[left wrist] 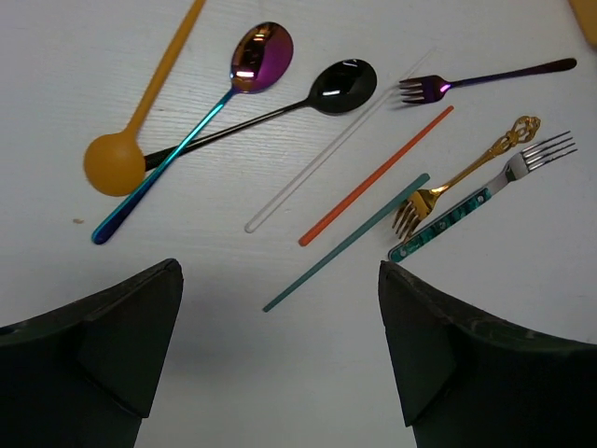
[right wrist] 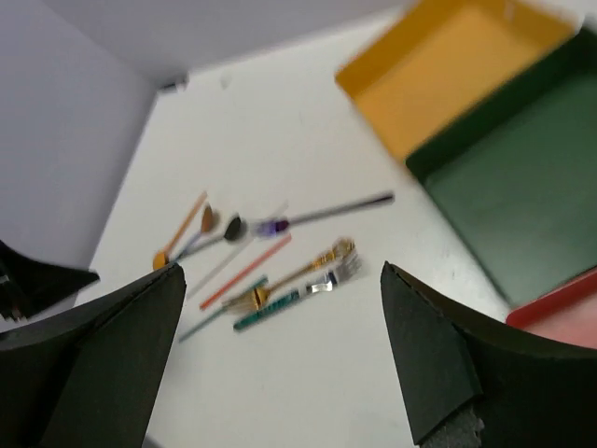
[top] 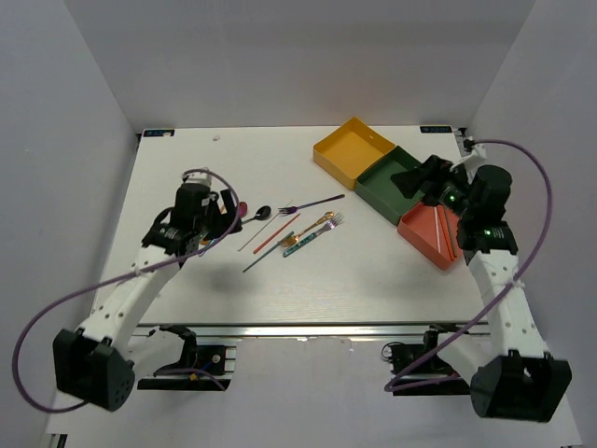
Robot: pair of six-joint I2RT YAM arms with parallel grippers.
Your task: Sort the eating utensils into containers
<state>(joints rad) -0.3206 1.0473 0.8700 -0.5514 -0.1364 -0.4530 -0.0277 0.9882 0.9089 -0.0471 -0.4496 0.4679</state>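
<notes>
L gripper (left wrist: 278, 273) open nr utensils (left wrist: 376, 175); R gripper (right wrist: 280, 271) open.

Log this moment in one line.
left claw: open, over loose utensils | right claw: open, above green tray | red tray: chopsticks inside

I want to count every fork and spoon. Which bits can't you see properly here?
Top view: the right arm covers part of the red-orange tray, so its thin sticks cannot be counted.
Left wrist view: the orange spoon has its handle cut off by the top edge.
Right wrist view: blur smears the utensils together, and the right edge cuts off the dark green tray.
</notes>
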